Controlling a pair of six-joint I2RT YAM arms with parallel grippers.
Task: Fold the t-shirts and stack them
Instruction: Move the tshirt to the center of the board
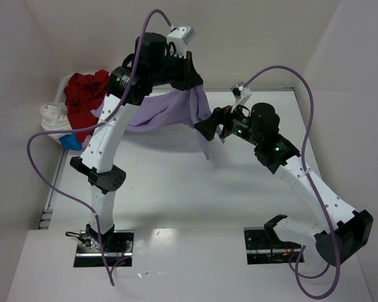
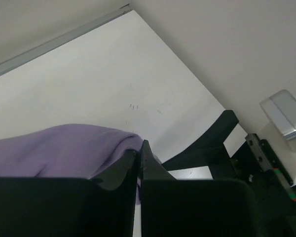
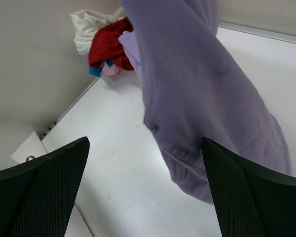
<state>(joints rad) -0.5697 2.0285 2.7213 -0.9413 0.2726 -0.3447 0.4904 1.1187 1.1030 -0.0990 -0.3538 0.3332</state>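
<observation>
Limply, the lavender t-shirt point(image 1: 166, 114) hangs bunched from the left claw point(image 2: 140, 151).

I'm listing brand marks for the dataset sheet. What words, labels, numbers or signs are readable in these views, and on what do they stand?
No text can be read in any view.
The lavender t-shirt shows plain cloth, with no print or tag in sight.
The red t-shirt and the white t-shirt in the pile show no lettering.
The right arm shows only small green lights and no legible label.
</observation>
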